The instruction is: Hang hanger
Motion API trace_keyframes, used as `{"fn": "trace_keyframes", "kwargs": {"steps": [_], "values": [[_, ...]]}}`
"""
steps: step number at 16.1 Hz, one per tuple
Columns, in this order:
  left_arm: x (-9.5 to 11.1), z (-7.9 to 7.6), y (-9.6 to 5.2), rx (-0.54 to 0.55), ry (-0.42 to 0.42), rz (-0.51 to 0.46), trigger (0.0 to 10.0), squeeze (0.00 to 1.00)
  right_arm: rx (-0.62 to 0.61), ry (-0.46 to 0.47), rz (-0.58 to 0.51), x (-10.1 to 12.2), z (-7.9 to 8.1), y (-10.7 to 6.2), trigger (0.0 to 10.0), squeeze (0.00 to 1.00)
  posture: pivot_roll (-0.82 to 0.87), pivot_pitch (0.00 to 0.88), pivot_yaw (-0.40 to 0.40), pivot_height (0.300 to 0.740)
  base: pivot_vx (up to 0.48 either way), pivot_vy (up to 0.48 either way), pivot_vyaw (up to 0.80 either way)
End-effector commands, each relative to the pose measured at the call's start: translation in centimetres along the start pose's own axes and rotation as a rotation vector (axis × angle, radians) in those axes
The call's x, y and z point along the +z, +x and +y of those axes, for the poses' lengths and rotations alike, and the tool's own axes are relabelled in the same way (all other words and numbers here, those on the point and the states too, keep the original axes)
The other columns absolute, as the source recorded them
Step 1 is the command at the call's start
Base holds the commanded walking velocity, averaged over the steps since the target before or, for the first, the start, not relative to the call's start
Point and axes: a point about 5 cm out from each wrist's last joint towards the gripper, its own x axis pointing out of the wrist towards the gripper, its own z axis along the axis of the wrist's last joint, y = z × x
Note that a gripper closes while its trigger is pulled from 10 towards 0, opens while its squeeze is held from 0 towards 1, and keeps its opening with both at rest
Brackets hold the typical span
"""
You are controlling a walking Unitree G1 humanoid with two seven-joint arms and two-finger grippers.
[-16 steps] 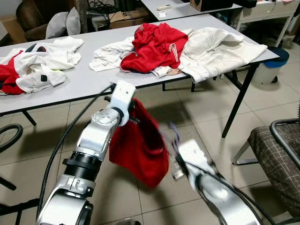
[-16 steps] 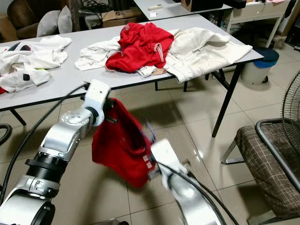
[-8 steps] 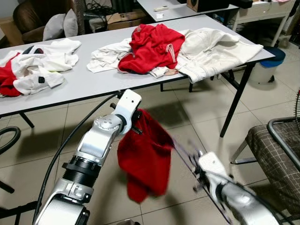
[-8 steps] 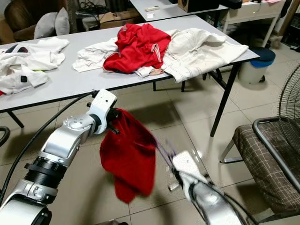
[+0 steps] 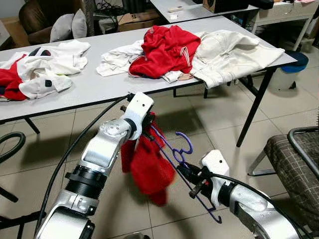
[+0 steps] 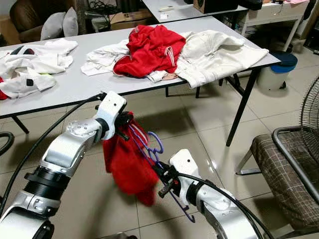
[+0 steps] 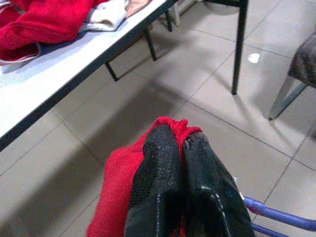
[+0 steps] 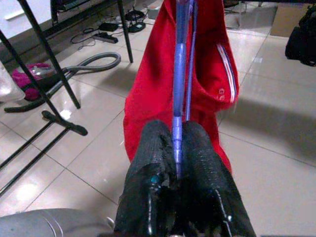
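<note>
Right now the robot stands on the tiled floor (image 5: pixel 209 119) in front of a long grey table (image 5: pixel 94 87), both arms raised below the table's near edge. The left gripper (image 7: pixel 180 148) has its two black fingers pressed together on the top of a red garment (image 5: pixel 147 167), which hangs down limp from that pinch toward the floor. In the left wrist view the red cloth bunches around and behind the fingertips, and a length of purple bar passes just beside them.

The right gripper (image 8: pixel 175 148) sits lower and to the robot's right, its fingers clamped on the thin bar of a purple hanger (image 5: pixel 174 154). The hanger slants upward from that grip toward the left gripper, its hook curling out into the open air just beside the garment. In the right wrist view the purple bar runs straight up between the fingers and in front of the red cloth, which shows white stripes along one edge.

On the table behind lie a red top (image 5: pixel 164 50) heaped over a cream jacket (image 5: pixel 234 55), with more white and red clothes (image 5: pixel 40 72) further to the robot's left. A plaid-cushioned chair (image 5: pixel 294 159) with a dark metal frame stands on the robot's right.
</note>
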Motion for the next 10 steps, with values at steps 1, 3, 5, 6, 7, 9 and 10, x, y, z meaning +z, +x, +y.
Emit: {"fn": "trace_keyframes", "kwargs": {"steps": [1,3,5,6,7,9,10], "values": [[1.8,-0.2,-0.4,-0.042,0.047,-0.084,0.0,0.0,0.018,0.0,-0.011,0.1,0.0,0.3,10.0,0.0,-0.06,0.0,0.129,0.74,0.0,0.0,0.0],[2.1,-1.4,-1.2,-0.211,0.08,-0.126,0.0,0.0,0.003,0.022,-0.022,0.0,-0.6,0.5,10.0,0.0,-0.06,0.0,0.129,0.74,0.0,0.0,0.0],[1.8,-2.4,-2.0,-0.369,0.103,-0.112,0.0,0.0,0.011,0.033,-0.044,0.1,-0.9,0.5,10.0,0.0,-0.06,0.0,0.13,0.74,0.0,0.0,0.0],[1.6,-2.6,-2.3,-0.406,0.11,-0.103,0.0,0.0,0.025,0.031,-0.057,0.2,-0.9,0.5,10.0,0.0,-0.06,0.0,0.129,0.74,0.0,0.0,0.0],[1.4,-2.7,-2.7,-0.454,0.116,-0.087,0.0,0.0,0.046,0.019,-0.077,0.3,-1.1,0.2,10.0,0.0,-0.06,0.0,0.128,0.74,0.0,0.0,0.0],[1.5,-2.2,-2.7,-0.428,0.131,-0.084,0.0,0.0,0.069,0.011,-0.135,1.1,-1.4,-0.3,10.0,0.0,-0.06,0.0,0.127,0.74,0.0,0.0,0.0],[1.6,-2.0,-2.7,-0.419,0.129,-0.087,0.0,0.0,0.057,0.013,-0.163,1.4,-1.6,-0.3,10.0,0.0,-0.06,0.0,0.126,0.74,0.0,0.0,0.0]]}}
